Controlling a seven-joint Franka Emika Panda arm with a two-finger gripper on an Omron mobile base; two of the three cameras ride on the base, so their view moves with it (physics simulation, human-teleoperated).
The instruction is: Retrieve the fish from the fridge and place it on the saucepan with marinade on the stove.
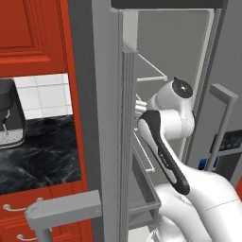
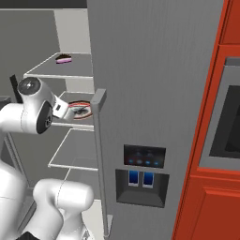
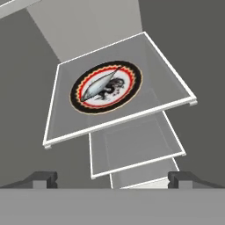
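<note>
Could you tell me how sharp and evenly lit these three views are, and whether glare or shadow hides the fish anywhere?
Hand view: flat, even lighting, no glare; the fish on its patterned plate reads clearly, edges slightly soft. Right base view: the plate is small and coarse, the fish hard to make out; the fridge door is uniformly grey. Left base view: the fridge interior is dim, with no harsh shadows.

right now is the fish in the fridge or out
In. The fish lies on a plate on a fridge shelf, and the open gripper hangs short of it, holding nothing.
</note>
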